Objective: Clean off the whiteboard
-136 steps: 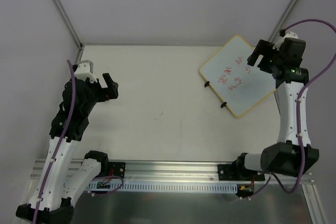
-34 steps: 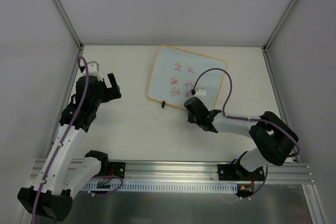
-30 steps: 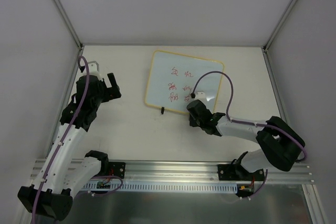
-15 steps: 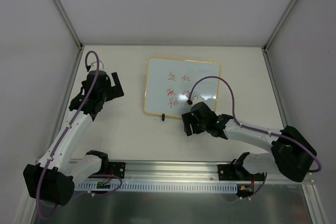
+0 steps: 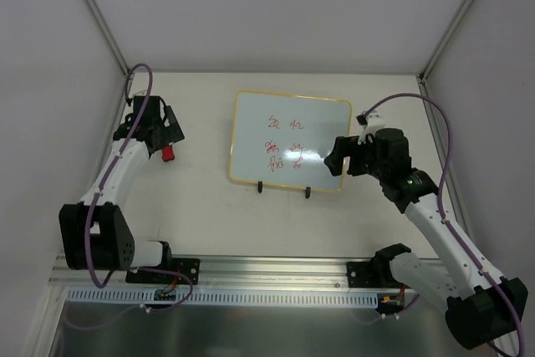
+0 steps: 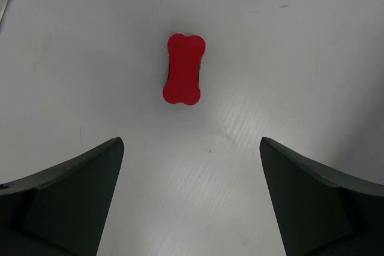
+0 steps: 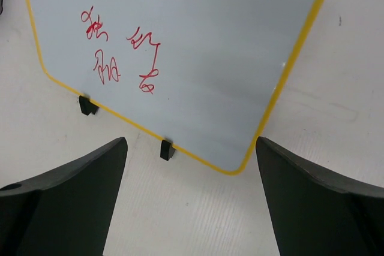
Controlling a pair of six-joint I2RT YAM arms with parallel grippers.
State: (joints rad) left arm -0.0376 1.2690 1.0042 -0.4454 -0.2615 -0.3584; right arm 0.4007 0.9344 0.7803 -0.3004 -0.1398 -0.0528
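The whiteboard (image 5: 251,123) stands propped up mid-surface, its red scribbles (image 5: 284,141) unerased. Well to its left sits the red bone-shaped eraser (image 6: 184,69), straight ahead of the left fingers (image 6: 66,196), which are spread wide and empty. Its long axis runs across their closing line. The right fingers (image 7: 60,196), also spread and empty, hover by the whiteboard's right edge.

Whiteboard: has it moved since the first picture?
Yes. The whiteboard has shifted left, away from the right edge of the table to the middle, and now stands square, not askew.
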